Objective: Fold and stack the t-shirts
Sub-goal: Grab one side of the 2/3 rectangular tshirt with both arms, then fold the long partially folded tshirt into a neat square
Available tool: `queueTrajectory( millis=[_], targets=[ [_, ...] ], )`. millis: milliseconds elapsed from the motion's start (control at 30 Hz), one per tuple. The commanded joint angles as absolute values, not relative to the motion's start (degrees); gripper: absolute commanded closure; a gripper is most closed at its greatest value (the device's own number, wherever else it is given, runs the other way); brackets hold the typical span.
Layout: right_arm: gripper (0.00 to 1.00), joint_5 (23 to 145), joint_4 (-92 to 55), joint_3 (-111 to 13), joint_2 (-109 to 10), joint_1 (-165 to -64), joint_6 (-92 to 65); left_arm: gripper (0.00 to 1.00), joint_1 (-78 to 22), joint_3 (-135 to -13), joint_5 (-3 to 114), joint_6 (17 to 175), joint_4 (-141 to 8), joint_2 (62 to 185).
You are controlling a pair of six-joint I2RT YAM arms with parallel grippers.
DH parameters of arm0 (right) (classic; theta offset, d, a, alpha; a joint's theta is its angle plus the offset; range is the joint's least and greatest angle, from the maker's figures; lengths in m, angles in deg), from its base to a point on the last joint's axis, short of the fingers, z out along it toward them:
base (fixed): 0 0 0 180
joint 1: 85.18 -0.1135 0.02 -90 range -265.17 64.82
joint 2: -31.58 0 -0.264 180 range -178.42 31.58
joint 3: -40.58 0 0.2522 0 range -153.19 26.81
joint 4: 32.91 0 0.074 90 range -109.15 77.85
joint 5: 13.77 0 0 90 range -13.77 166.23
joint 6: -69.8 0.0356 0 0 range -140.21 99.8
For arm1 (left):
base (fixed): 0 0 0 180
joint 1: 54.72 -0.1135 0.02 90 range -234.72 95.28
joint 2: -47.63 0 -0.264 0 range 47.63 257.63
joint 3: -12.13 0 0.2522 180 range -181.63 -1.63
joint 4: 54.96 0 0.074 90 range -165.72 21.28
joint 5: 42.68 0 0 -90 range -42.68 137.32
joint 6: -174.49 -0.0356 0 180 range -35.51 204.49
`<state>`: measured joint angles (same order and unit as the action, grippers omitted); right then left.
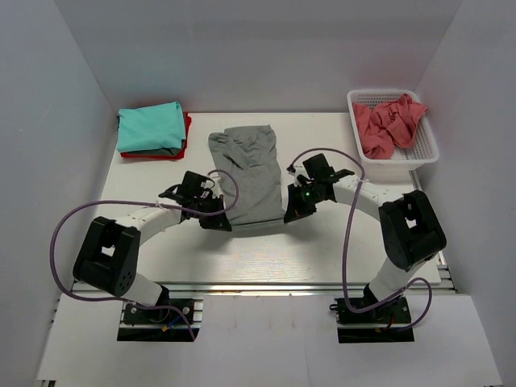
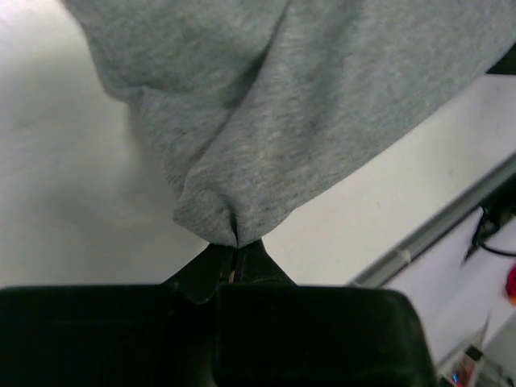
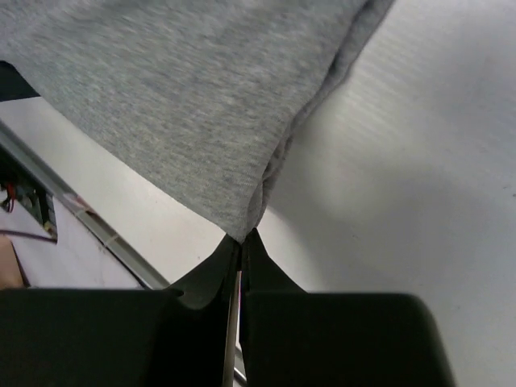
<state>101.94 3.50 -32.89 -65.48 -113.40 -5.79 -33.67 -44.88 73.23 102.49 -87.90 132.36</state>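
T-shirt (image 1: 250,173) lies mid table (image 1: 266,258), folded stack (image 1: 151,129) behind left, basket (image 1: 403,171) behind right.

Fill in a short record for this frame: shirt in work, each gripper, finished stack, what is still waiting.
Shirt in work: grey shirt, laid out mid table
Left gripper: shut on the grey shirt's near left corner
Right gripper: shut on its near right corner
Stack: teal shirt folded on red shirt, far left
Waiting: pink cloth, bunched in the basket, far right
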Motion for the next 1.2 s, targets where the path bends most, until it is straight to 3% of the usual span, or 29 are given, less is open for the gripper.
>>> queueTrajectory(
  millis=[0, 167, 400, 633, 867, 1167],
  targets=[
    [1.00, 103.47, 8.00, -35.67, -59.85, -113.03, -9.12, 1.00, -33.54, -49.26, 78.24, 100.50, -94.98, 127.97],
    [1.00, 107.86, 9.59, -38.92, -54.65, -113.47, -10.80, 1.00, -33.02, -57.43, 82.13, 98.12, -101.75, 124.19],
    [1.00, 103.40, 7.83, -46.74, -54.20, -112.77, -8.88, 1.00, -34.25, -66.31, 71.17, 100.39, -104.06, 124.80],
    [1.00, 96.27, 2.91, -59.91, -62.88, -111.81, -7.20, 1.00, -34.77, -74.31, 52.62, 104.97, -100.45, 130.06],
    [1.00, 93.99, 4.93, -76.62, -75.96, -110.40, -8.07, 1.00, -35.83, -88.36, 46.02, 104.80, -101.14, 142.54],
    [1.00, 95.12, 7.13, -95.08, -91.63, -108.29, -8.34, 1.00, -40.31, -106.38, 47.84, 103.30, -105.45, 160.28]
  ],
)
